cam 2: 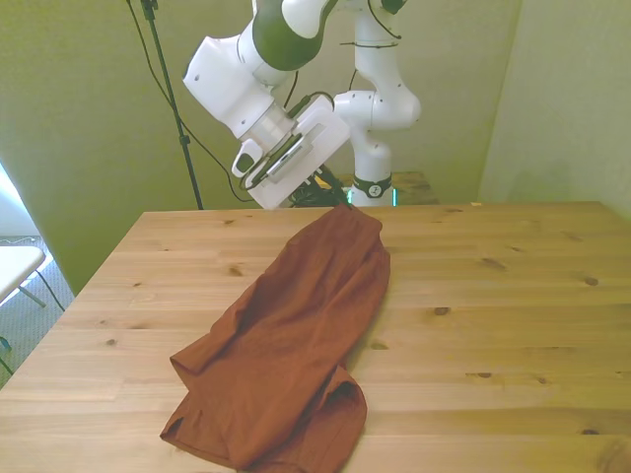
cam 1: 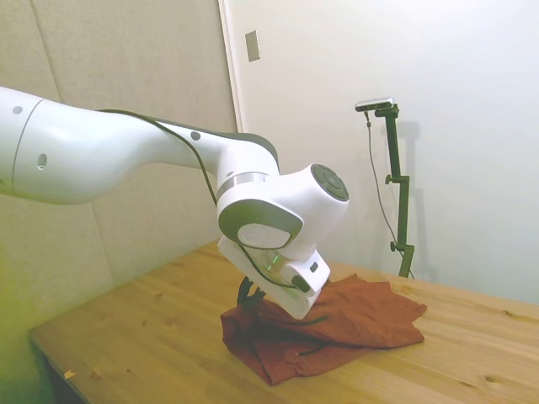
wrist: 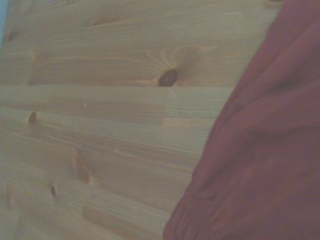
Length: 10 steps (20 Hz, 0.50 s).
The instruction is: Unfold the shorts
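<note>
One garment, rust-brown shorts — lay in a long diagonal band on the wooden table, bunched and doubled over at the near end toward the front view's left, the far end raised off the boards toward the gripper.

One gripper, Franka arm: it hung tilted at the lifted far edge of the cloth. The fingers sat behind the hand in the front view and were dark and partly hidden in the side view; they were clamped on the fabric.

Step in hand, as judged: drawing the far edge out to lengthen the garment. The next move would call for carrying that edge further away from the bunched end, low enough to lay it flat.

Views compared — front view alone showed the full length and the folded near end; side view showed the lift and a thin dark cord; wrist view gave only blurred cloth beside bare boards.
</note>
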Tool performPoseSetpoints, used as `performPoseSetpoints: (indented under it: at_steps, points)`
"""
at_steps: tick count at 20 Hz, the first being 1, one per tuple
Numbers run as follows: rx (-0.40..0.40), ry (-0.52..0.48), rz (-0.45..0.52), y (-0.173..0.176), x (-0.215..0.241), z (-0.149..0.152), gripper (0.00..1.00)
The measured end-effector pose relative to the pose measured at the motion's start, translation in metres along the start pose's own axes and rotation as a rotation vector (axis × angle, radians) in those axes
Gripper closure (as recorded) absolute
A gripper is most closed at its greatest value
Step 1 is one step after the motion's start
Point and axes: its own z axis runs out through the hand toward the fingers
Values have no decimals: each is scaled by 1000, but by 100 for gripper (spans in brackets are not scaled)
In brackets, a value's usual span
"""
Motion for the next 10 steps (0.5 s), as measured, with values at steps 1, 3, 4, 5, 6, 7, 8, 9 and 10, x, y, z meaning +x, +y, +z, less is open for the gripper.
performPoseSetpoints:
  at_steps: [1,3,4,5,6,7,8,9,10]
  points:
    - [1,-2,-7,-4,0,2,100]
    - [10,-7,-19,-13,0,6,100]
    - [11,-7,-25,-18,1,9,100]
    - [11,-9,-33,-23,3,11,100]
    - [10,-12,-38,-28,4,14,100]
    - [5,-16,-42,-34,7,17,100]
    - [1,-19,-45,-38,9,19,0]
    - [-4,-25,-46,-42,11,23,0]
    - [-8,-32,-50,-45,13,28,0]
